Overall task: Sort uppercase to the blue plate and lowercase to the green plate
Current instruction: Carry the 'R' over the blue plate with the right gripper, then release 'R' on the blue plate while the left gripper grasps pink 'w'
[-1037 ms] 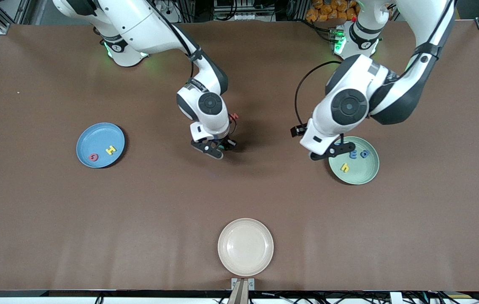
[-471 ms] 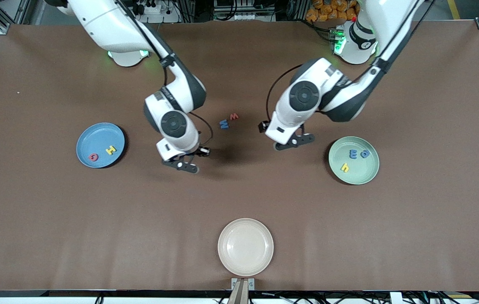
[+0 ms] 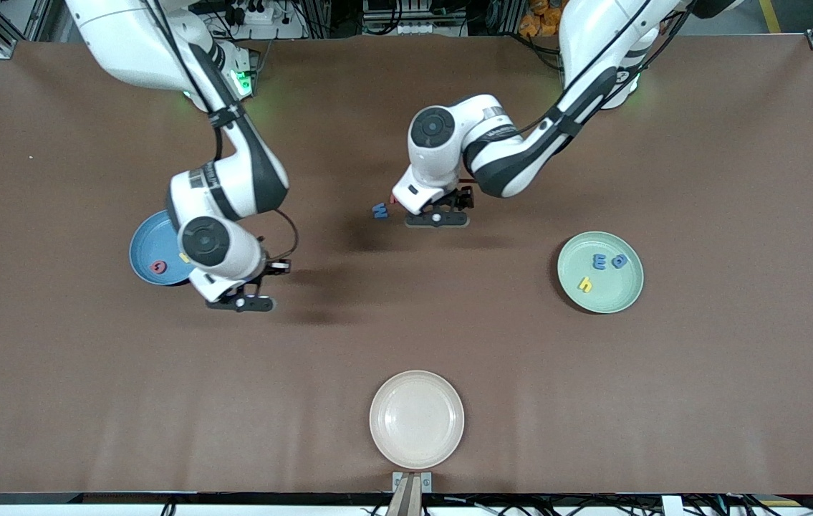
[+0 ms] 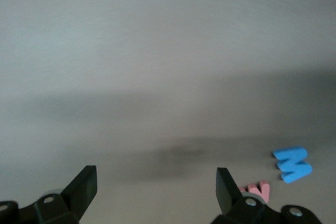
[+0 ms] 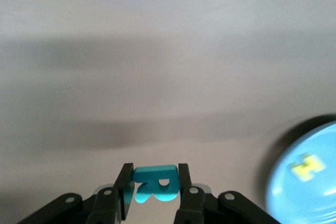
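My right gripper [image 3: 240, 301] is shut on the teal R [image 5: 155, 184] and holds it over bare table beside the blue plate [image 3: 145, 240]. That plate holds the red Q [image 3: 157, 266] and the yellow H [image 5: 307, 166]; my right arm hides part of it. My left gripper [image 3: 437, 215] is open and empty, low over the table beside the blue W [image 3: 379, 211] and the red w [image 4: 256, 190], which lie at mid-table. The green plate [image 3: 614, 294] holds the blue e [image 3: 600, 261], the blue p/q shape [image 3: 619, 261] and the yellow h [image 3: 584, 285].
A cream plate [image 3: 417, 419] sits near the table edge closest to the front camera, at the middle. Brown table surface lies all around the plates.
My right arm has carried the teal R from mid-table toward the blue plate. My left arm has swung from the green plate to the blue W and red w.
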Motion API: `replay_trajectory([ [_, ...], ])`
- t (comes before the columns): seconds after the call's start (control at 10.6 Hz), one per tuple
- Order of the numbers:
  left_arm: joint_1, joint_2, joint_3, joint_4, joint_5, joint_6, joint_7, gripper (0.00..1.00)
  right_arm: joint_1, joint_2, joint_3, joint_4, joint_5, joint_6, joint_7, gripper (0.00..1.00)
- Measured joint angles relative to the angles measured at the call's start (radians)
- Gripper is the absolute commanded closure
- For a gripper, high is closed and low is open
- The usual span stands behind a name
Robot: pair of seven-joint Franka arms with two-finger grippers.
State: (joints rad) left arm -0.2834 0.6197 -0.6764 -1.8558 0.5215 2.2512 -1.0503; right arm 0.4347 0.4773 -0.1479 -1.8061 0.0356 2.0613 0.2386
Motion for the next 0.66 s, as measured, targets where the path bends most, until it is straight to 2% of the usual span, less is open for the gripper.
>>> replay_trajectory([
  [0.19, -0.038, 0.042, -0.005, 0.000, 0.071, 0.083, 0.105, 0.00, -0.020, -0.009, -0.104, -0.030, 0.001, 0.000, -0.244, 0.71],
  [0.38, -0.071, 0.061, -0.008, 0.003, 0.088, 0.105, 0.301, 0.00, -0.042, -0.040, -0.185, -0.080, 0.000, 0.003, -0.422, 0.70],
  [0.66, -0.110, 0.094, -0.008, 0.003, 0.120, 0.105, 0.516, 0.00, -0.047, -0.105, -0.277, -0.252, 0.000, 0.134, -0.597, 0.69],
])
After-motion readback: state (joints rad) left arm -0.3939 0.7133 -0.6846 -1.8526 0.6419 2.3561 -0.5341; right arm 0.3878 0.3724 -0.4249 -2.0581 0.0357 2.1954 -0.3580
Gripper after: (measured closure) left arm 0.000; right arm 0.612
